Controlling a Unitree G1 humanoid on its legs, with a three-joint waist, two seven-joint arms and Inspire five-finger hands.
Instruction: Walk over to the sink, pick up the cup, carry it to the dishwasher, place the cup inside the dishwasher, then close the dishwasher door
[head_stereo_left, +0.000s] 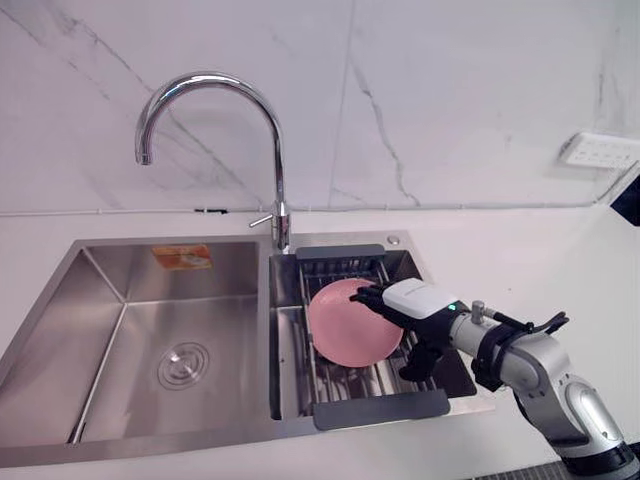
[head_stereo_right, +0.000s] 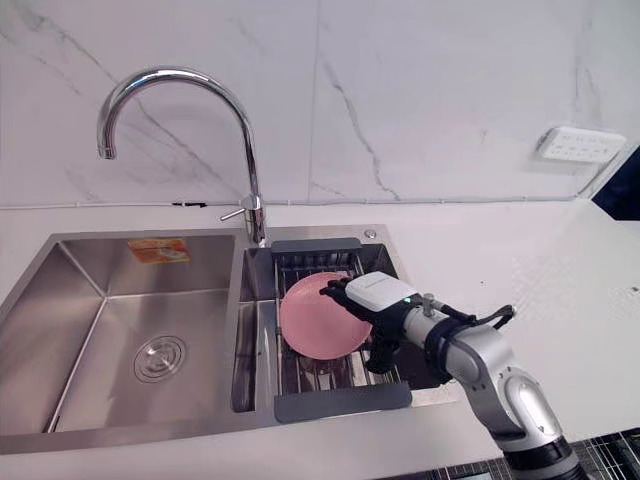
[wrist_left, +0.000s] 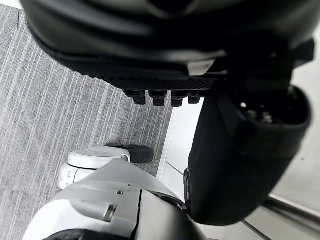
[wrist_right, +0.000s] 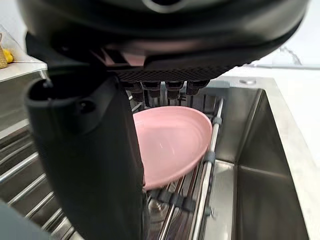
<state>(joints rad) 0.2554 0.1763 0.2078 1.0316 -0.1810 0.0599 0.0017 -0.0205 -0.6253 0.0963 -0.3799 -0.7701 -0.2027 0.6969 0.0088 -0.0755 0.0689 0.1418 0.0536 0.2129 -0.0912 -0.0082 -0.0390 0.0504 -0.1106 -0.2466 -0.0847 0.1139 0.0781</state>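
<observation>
The left hand (wrist_left: 165, 50) hangs low over grey carpet (wrist_left: 60, 100), its fingers relaxed and holding nothing. Over the steel sink (head_stereo_left: 120, 330), a drain rack (head_stereo_left: 380, 408) spans the right basin, and a pink plate (head_stereo_left: 345, 330) – no cup is to be seen – stands tilted on its bars. The right hand (head_stereo_left: 415, 305) is at the plate's right side – fingers (head_stereo_left: 368, 297) reaching over the upper rim, thumb (head_stereo_left: 418, 362) hanging apart below, not clamped. Behind the rack rises a chrome faucet (head_stereo_left: 275, 150), then the white counter (head_stereo_left: 520, 260) and marble wall (head_stereo_left: 450, 90) with a white socket (head_stereo_left: 598, 150).
</observation>
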